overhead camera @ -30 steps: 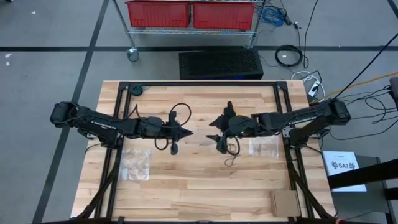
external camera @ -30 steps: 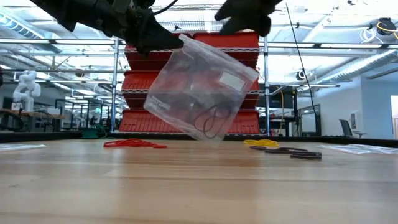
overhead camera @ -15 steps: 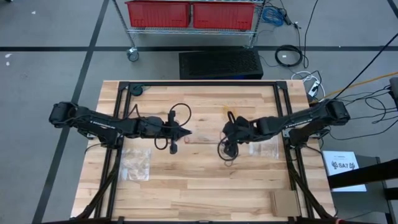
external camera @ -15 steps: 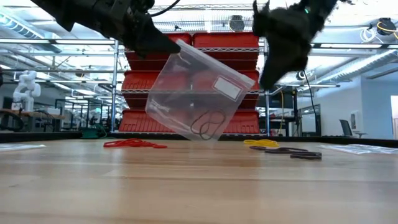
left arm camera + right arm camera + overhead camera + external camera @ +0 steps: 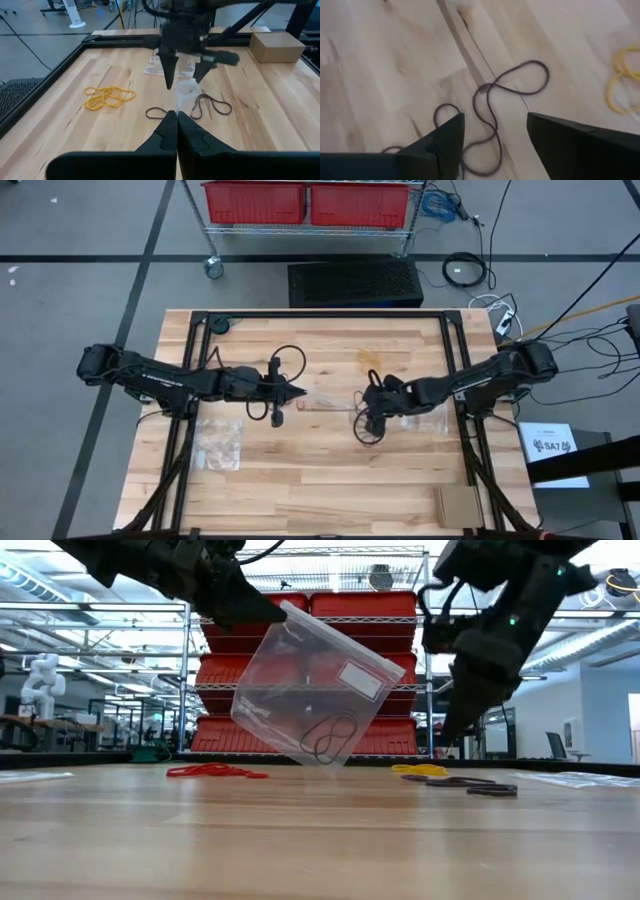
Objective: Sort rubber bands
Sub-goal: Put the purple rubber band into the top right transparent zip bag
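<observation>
Black rubber bands [image 5: 492,107]: loose on the wood, directly under the right gripper [image 5: 495,135], fingers spread astride them, probably for a pick. Yellow bands [image 5: 107,96] and red bands [image 5: 213,771]: separate heaps nearby. Clear bag [image 5: 318,685]: hung tilted above the table by the left gripper [image 5: 177,117], fingers pressed together on its corner, presumably as the receptacle; black loops inside, count unclear.
</observation>
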{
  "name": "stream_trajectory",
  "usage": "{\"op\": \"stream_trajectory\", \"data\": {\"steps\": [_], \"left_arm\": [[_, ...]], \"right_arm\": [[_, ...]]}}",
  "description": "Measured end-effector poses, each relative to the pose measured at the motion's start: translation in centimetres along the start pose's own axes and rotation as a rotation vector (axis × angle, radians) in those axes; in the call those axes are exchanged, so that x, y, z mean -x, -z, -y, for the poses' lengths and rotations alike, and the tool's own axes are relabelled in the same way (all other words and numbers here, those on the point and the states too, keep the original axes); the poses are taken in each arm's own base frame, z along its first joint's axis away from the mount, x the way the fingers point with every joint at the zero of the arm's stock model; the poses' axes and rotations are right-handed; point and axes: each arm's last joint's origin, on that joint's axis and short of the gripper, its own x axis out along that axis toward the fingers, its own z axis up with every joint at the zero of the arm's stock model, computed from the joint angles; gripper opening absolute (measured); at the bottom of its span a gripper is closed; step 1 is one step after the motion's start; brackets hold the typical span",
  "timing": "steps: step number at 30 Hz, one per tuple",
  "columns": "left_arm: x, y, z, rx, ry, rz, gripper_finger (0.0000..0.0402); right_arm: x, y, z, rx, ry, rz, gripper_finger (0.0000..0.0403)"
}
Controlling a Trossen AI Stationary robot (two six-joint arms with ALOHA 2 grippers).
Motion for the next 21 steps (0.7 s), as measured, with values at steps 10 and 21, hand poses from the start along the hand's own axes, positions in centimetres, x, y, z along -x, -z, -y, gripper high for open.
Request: {"op": "stream_trajectory", "data": {"steps": [10, 21], "left_arm": [[0.0, 0.0, 0.0, 0.001, 0.000, 0.000, 0.0000], [0.0, 0.0, 0.0, 0.001, 0.000, 0.000, 0.0000]], "right_arm": [[-4.1, 0.4, 0.6, 0.037, 0.066, -0.080, 0.0170], [-5.3, 0.4, 0.2, 0.078, 0.053, -0.081, 0.0012]]}}
